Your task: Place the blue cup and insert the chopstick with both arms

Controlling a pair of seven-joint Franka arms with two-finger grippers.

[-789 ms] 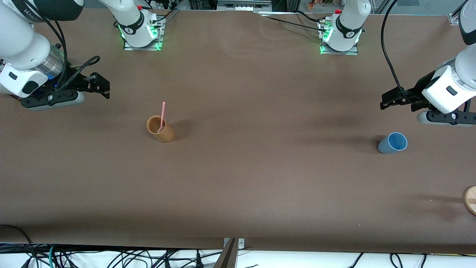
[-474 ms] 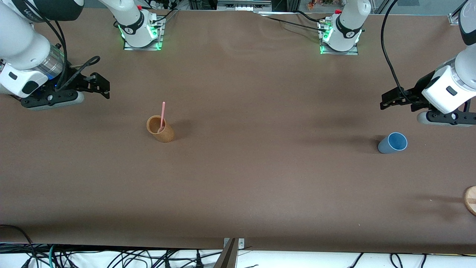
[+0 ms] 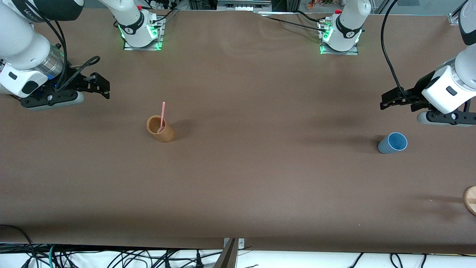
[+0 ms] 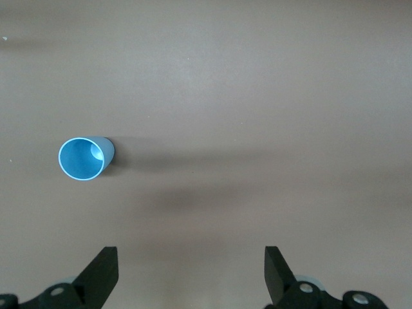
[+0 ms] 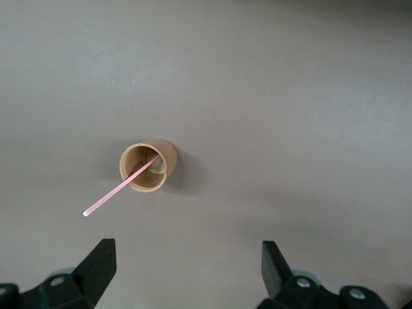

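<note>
Both arms wait, up in the air at either end of the table [image 3: 238,178]. The left gripper [image 3: 388,101] hangs over bare tabletop at the left arm's end, jaws spread wide with nothing between them. In the left wrist view the two dark fingertips [image 4: 103,273] stand well apart, and the blue cup [image 4: 85,158] sits clear of them, off toward one finger's side rather than centred in the gap. In the front view the blue cup [image 3: 392,143] stands upright on the table, mouth up, its brighter blue inside showing, not touching the gripper.

Over at the right arm's end, the right gripper [image 3: 100,86] also hangs over bare tabletop, jaws wide and empty. The right wrist view shows its fingertips [image 5: 100,262] well apart, with the tan cup [image 5: 147,165] upright ahead of them and closer to one finger's side. The pink chopstick [image 5: 121,187] stands in that tan cup, leaning on its rim, its upper part sticking out well past the lip. The front view has the tan cup [image 3: 160,128] and the chopstick [image 3: 162,114] well apart from the blue cup, toward the right arm's end.

The table is covered in a plain brown sheet. A round wooden piece [image 3: 470,200] peeks in at the edge at the left arm's end, nearer the front camera than the blue cup. Loose cables [image 3: 111,257] lie along the table's front edge, and green lights glow at both arm bases [image 3: 141,37].
</note>
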